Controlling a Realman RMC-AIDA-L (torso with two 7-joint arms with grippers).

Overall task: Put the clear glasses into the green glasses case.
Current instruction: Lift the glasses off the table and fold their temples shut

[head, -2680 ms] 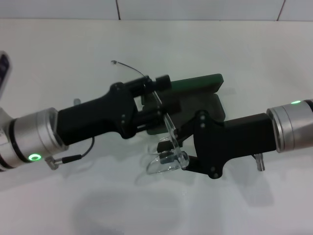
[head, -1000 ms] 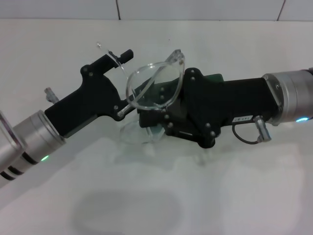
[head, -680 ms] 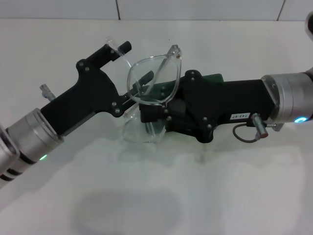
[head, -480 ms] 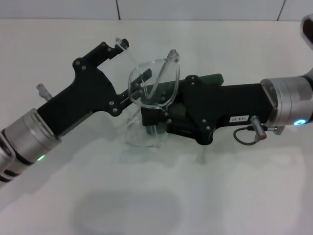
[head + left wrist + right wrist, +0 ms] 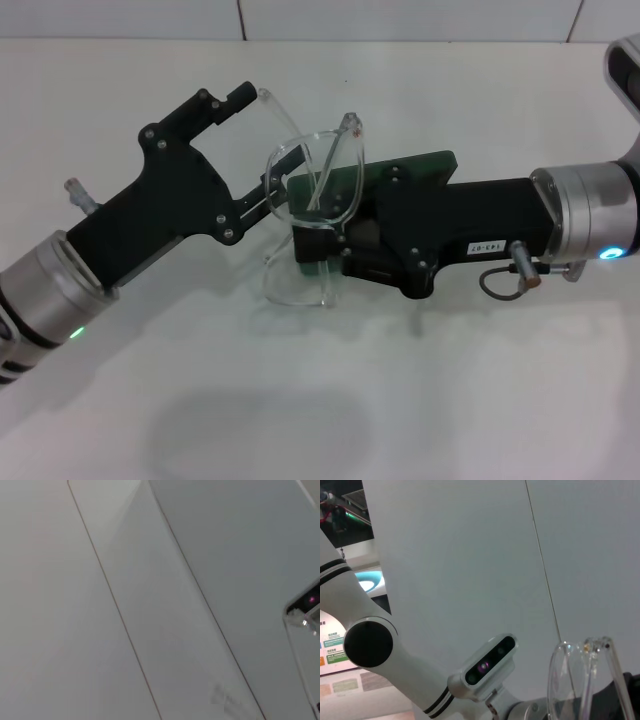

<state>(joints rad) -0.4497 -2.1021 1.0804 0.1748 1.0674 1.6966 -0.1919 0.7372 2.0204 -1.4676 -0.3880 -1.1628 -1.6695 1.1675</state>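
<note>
Holding the transparent plastic clear glasses (image 5: 312,190), the right gripper (image 5: 312,235) hides most of the dark green glasses case (image 5: 420,165).

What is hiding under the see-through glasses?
Under the clear glasses, which the right gripper holds up, part of the green glasses case shows. The right gripper covers most of it, so its inside cannot be seen.
</note>
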